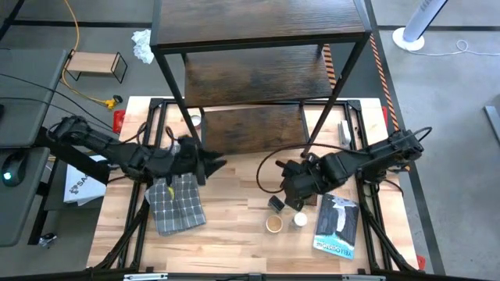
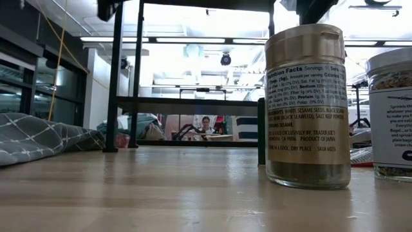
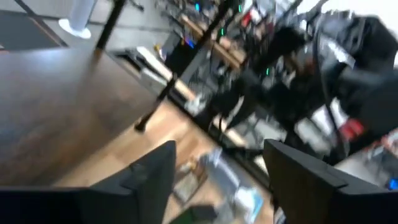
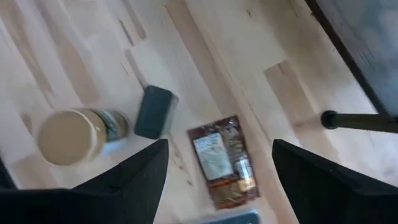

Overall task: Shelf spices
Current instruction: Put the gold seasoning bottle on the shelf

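Observation:
The shelf (image 1: 262,47) stands at the table's far middle, its dark boards over black legs. Near the front middle stand a dark-capped jar (image 1: 276,203), a tan-lidded canister (image 1: 273,224) and a white-capped jar (image 1: 300,220). The low view shows the tan-lidded jar (image 2: 308,103) and another jar (image 2: 393,116) upright on the table. My right gripper (image 1: 287,186) is open above the table, just beyond these jars. Its wrist view shows the tan lid (image 4: 74,135), the dark cap (image 4: 154,112) and a brown spice packet (image 4: 221,158) lying flat. My left gripper (image 1: 212,164) is open and empty beside the shelf's lowest board (image 3: 56,118).
A grey checked cloth (image 1: 176,204) lies front left, under the left arm. A blue-and-white book (image 1: 336,226) lies front right. A small light-wood stand (image 1: 94,64) sits on the floor far left. Shelf legs (image 4: 360,119) stand close to both grippers. People show in the room beyond the table (image 2: 206,125).

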Tool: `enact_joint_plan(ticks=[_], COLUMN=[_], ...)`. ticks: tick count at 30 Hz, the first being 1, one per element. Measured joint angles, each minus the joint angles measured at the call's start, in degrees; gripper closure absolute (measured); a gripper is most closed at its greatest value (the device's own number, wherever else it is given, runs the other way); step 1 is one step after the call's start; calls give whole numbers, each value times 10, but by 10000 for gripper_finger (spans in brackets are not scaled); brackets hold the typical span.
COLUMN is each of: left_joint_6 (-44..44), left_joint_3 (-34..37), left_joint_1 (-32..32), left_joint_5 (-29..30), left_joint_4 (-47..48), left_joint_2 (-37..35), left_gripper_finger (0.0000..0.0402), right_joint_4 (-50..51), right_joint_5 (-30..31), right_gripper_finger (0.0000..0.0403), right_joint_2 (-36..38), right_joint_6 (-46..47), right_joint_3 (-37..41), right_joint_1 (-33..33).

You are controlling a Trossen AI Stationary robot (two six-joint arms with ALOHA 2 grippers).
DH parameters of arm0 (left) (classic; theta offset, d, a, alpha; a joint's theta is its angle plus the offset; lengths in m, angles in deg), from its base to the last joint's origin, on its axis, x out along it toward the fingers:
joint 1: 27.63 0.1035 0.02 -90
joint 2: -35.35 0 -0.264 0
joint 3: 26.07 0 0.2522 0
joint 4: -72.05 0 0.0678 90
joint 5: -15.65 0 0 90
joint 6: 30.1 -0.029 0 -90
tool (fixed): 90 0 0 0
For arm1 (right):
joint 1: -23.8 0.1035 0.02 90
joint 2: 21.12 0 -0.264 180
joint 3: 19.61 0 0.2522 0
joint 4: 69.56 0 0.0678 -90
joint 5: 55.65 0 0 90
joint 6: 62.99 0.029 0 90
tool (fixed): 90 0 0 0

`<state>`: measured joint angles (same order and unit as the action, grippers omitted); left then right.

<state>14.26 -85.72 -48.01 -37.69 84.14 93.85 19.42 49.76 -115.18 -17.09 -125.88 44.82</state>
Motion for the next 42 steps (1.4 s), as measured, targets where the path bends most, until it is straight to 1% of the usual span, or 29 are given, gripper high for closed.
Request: enact_joint_plan(ticks=[2,4,8,11,13,16,21,28,31,33,36,38,42], left_joint_6=[5,14,34,34,24,-8,-29,-29,-56,-66,-58,-54,-55], left_joint_3=[0,0,0,0,0,0,0,0,0,0,0,0,1], left_joint_1=[16,25,26,22,22,23,23,23,23,24,32,36,46], left_joint_5=[1,0,-5,-4,-4,-3,-2,-23,-43,-74,-132,-161,-189], left_joint_4=[-15,-19,-21,-19,-13,-12,-13,-9,11,31,65,85,82], left_joint_2=[0,0,0,0,0,0,0,0,0,0,0,0,0], left_gripper_finger=[144,134,131,131,131,131,131,131,131,131,131,131,131], right_joint_4=[9,6,1,-2,-11,-35,-92,-171,-193,-202,-208,-211,-211], right_joint_5=[-7,-11,-39,-62,-74,-89,-135,-136,-134,-136,-148,-150,-151], right_gripper_finger=[119,119,119,119,119,119,119,119,119,119,119,119,119], right_joint_2=[0,0,0,0,0,0,0,0,0,0,0,0,0], right_joint_6=[-28,-57,-102,-112,-108,-73,-28,-24,-24,-19,-2,13,27], right_joint_3=[0,7,29,51,68,93,118,118,118,118,117,116,116], right_joint_1=[-11,-19,-29,-30,-28,-25,-24,-22,-23,-23,-23,-22,-18])
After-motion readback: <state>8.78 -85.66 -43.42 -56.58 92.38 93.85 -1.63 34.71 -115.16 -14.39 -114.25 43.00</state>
